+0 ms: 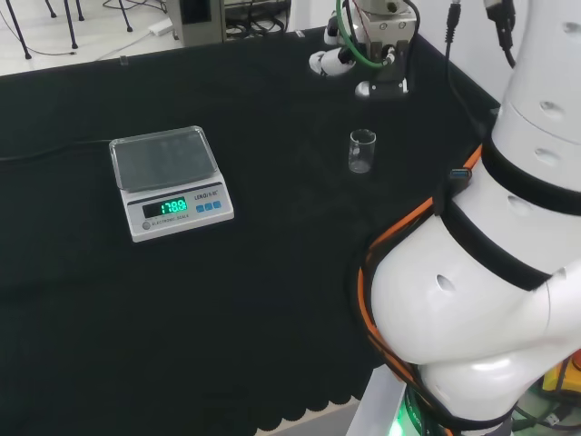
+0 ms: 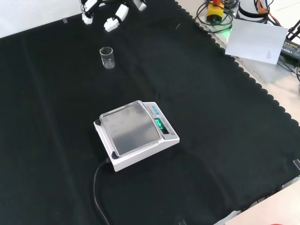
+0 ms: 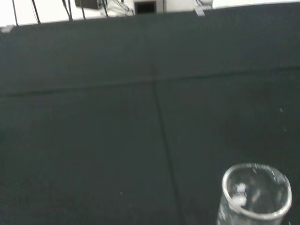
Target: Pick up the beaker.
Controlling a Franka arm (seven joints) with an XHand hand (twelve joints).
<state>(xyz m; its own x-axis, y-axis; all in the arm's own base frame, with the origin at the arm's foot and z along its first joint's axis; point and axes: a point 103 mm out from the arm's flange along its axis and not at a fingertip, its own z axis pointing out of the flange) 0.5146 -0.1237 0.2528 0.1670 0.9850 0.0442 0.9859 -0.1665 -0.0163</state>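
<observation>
A small clear glass beaker (image 1: 361, 151) stands upright on the black cloth, to the right of the scale in the head view. In the front view the beaker (image 2: 107, 57) is near the top left. The wrist view has the beaker (image 3: 254, 198) close by, its round rim showing and nothing seen inside. The hand (image 1: 343, 56) hovers above the cloth beyond the beaker in the head view, apart from it. In the front view the hand (image 2: 112, 16) comes in at the top, its fingers hanging relaxed and holding nothing.
A white electronic scale (image 1: 170, 181) with a lit green display stands left of the beaker in the head view; its cable runs off across the cloth. The arm's white links (image 1: 490, 272) fill the right. Cables and a white sheet (image 2: 258, 40) lie past the cloth's scalloped edge.
</observation>
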